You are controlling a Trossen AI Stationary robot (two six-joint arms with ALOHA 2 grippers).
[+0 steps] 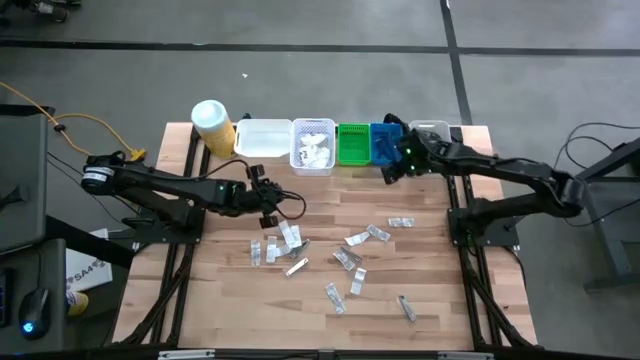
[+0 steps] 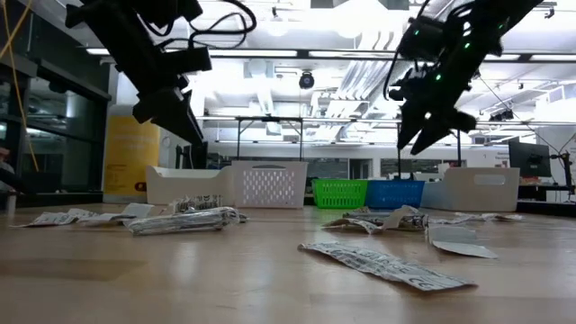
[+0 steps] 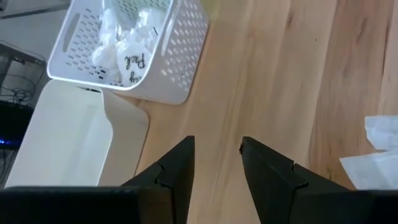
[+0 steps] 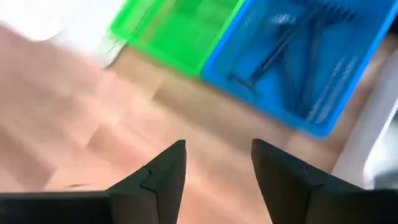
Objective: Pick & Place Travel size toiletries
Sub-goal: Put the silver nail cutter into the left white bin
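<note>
Several travel size toiletries, clear and white sachets (image 1: 350, 258), lie flat and scattered on the wooden table; in the low view they show as crinkled strips (image 2: 382, 263). More sachets (image 3: 127, 53) fill the white perforated basket (image 3: 180, 59). Thin dark sticks (image 4: 273, 50) lie in the blue basket (image 4: 258, 99). My left gripper (image 3: 216, 142) hangs open above bare wood near that white basket, beyond the left-hand sachets. My right gripper (image 4: 217, 144) (image 1: 390, 172) is open and empty, raised just in front of the blue basket.
Along the far edge stand a yellow canister with a white lid (image 1: 213, 125), a flat white tray (image 1: 262, 138), the white basket (image 1: 313, 145), a green basket (image 1: 353, 143), the blue one (image 1: 385, 143) and a white bin (image 1: 430, 130). Bare wood lies on the near left.
</note>
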